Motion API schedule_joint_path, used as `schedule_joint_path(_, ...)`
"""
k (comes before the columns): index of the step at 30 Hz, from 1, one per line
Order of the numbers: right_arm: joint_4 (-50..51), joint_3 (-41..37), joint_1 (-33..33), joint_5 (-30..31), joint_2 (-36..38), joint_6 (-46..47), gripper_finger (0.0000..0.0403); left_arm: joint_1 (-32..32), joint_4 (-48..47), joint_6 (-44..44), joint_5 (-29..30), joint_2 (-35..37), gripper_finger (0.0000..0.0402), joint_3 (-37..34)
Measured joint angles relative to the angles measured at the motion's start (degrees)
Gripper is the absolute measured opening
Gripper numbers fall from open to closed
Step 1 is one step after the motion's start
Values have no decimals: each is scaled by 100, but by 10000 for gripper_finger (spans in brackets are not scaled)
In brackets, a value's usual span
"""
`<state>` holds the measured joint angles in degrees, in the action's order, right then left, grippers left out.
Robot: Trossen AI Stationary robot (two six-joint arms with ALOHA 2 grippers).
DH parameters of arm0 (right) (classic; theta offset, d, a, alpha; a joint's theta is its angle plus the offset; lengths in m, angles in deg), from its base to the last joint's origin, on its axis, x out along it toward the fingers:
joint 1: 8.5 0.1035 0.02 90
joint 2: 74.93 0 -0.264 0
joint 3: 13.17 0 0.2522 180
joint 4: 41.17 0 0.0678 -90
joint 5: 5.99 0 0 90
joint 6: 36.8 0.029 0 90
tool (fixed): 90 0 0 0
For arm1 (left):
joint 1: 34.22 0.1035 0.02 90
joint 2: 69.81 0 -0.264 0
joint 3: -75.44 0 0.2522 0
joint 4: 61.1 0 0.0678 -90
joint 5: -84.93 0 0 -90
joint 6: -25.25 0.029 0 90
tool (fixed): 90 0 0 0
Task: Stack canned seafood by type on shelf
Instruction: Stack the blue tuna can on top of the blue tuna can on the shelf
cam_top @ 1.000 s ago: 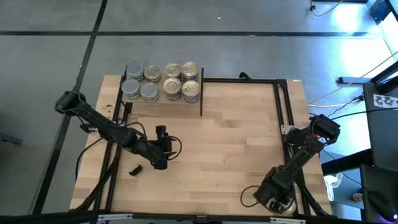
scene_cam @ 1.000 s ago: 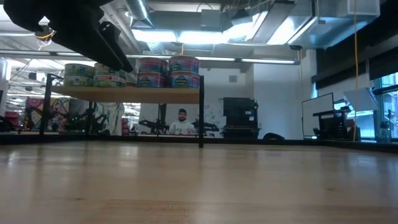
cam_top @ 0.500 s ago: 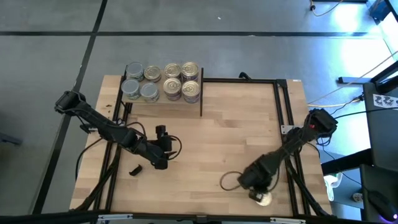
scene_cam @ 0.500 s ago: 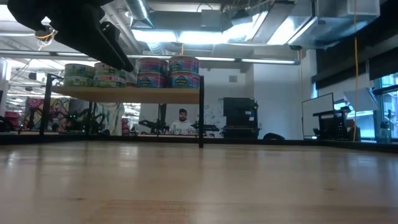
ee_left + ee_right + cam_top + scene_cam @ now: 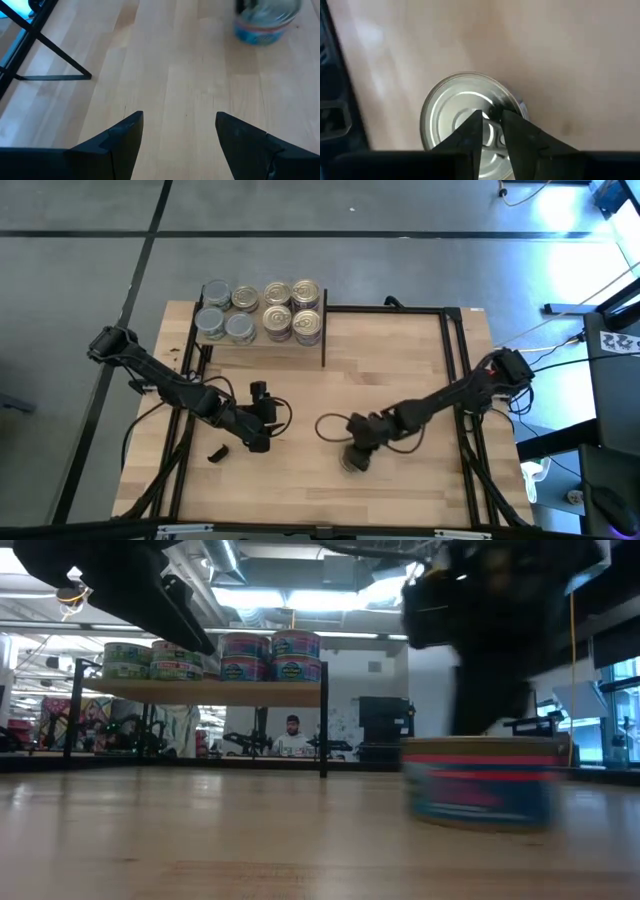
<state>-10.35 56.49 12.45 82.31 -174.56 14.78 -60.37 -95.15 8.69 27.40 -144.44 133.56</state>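
Note:
One tin (image 5: 354, 462) with a plain silver top and a blue and red label stands upright at the table's middle; it also shows in the low view (image 5: 481, 782) and far off in the left wrist view (image 5: 262, 22). My right gripper (image 5: 359, 448) is right above it, fingers almost together on its top. My left gripper (image 5: 260, 435) hovers open over bare wood left of the middle, touching nothing. The shelf (image 5: 262, 341) stands at the far left edge, and several gold-topped and silver-topped tins (image 5: 262, 310) are stacked on its board (image 5: 200, 691). My right gripper (image 5: 492, 127) comes down from above onto the tin's silver top (image 5: 462, 107), beside the rim. Its fingers (image 5: 474, 131) stand with only a narrow gap between them. What they pinch is hidden by the fingers themselves. The tin stays upright under them; whether it is lifted off the wood, I cannot tell.
A black frame (image 5: 452, 380) runs along the table's far and right sides. A small black piece (image 5: 217, 452) lies near my left gripper. Bare wood spreads between the shelf and the tin. A person (image 5: 292, 736) sits far behind the table.
My right gripper has swept from the table's near right corner toward the left and a little toward the far edge, ending at the middle. The tin has travelled with it, staying upright, and has come into the low view.

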Motion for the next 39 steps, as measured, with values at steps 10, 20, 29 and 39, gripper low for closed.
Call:
schedule_joint_path(10,-517,-2,-679,1124,-144,-1282,81,0,41,-10,39,0,247,0)
schedule_joint_path(20,-2049,-28,-794,2032,-468,-2843,81,4,412,45,41,0,247,0)
schedule_joint_path(29,-1285,-20,-397,2013,369,-3905,81,39,967,-186,37,-12,247,0)
schedule_joint_path(39,-2486,-906,41,2009,487,-4124,81,583,2661,500,-819,-1170,243,14)
